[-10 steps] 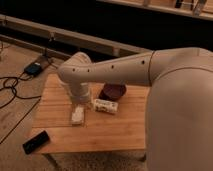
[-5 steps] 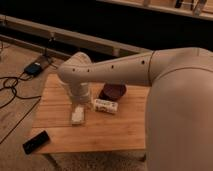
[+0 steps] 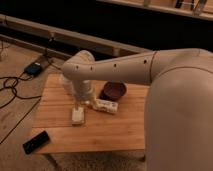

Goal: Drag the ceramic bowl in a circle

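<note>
Little movement since the earlier frames: the ceramic bowl [image 3: 114, 91] was stationary and the arm moved slightly right.
The bowl, round, shallow, glossy dark maroon, sat near the table's [image 3: 117, 132] far edge. It was probably rigid, weighty, slick and chip-prone, so best hooked at the rim. The gripper [image 3: 80, 106] hung released just left, not touching it.

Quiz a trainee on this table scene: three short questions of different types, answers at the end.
1. True or false: the gripper touches the ceramic bowl.
2. What lies at the wooden table's near left corner? A) flat black device B) spoon C) plate
3. Fill in: the white oblong object lies just in front of the ___.
Key: 1 false, it hangs low, left of the bowl in view; 2 A; 3 bowl.
</note>
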{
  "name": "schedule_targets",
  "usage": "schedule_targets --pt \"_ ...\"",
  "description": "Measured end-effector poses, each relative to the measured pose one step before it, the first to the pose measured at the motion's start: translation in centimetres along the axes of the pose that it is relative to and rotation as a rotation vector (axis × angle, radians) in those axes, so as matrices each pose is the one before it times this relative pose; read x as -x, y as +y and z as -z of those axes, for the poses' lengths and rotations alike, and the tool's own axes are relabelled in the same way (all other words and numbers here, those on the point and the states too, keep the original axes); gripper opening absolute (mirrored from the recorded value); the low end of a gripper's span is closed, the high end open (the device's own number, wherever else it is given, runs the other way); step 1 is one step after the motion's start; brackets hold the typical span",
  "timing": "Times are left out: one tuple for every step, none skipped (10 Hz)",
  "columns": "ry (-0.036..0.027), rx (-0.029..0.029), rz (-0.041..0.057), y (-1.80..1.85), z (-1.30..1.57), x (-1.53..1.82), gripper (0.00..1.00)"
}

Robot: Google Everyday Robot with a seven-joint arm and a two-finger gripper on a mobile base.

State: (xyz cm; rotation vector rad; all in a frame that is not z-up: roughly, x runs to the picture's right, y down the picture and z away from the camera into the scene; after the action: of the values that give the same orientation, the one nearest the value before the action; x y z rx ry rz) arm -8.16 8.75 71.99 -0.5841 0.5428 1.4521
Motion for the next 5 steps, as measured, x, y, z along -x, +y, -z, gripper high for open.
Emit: schedule_targets --pt "0.00305 -0.00453 -0.01659 -1.918 -0.412 1.197 0.65" --pt "0.00174 -0.00418 -0.01706 -1.901 -0.427 1.154 0.65" --pt "-0.00083 -0.00048 -0.02044 -2.025 -0.457 1.28 0.65" --pt "-0.00146 -0.00122 -0.02992 -2.608 -0.671 1.471 0.65" --pt "-0.00335 0.00236 -0.02135 -1.609 -0.425 0.95 0.65"
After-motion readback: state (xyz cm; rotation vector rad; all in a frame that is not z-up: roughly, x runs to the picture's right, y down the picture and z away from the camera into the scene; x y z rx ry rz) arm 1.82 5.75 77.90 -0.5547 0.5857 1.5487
